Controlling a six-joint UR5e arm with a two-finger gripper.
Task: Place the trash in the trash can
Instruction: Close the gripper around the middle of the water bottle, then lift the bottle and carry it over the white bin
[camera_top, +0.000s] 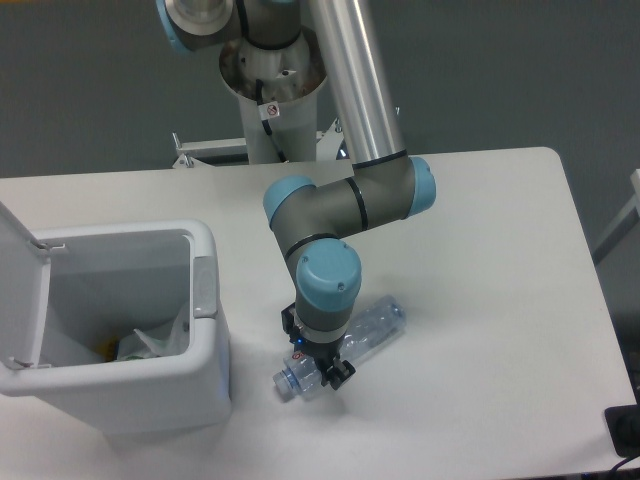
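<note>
The clear plastic bottle (375, 325) lies on its side on the white table, cap end toward the front left, right of the trash can. My gripper (322, 368) points down over the bottle's neck half, with a finger on either side of it. The wrist hides the contact, so I cannot tell if the fingers press on it. The white trash can (205, 330) stands at the left with its flip lid (20, 290) swung open. The crumpled whitish wrapper (155, 342) lies inside the can at the bottom.
The arm's base column (270, 100) rises behind the table's far edge. A dark object (625, 430) sits at the table's front right corner. The table's right edge (590, 270) is near a grey frame.
</note>
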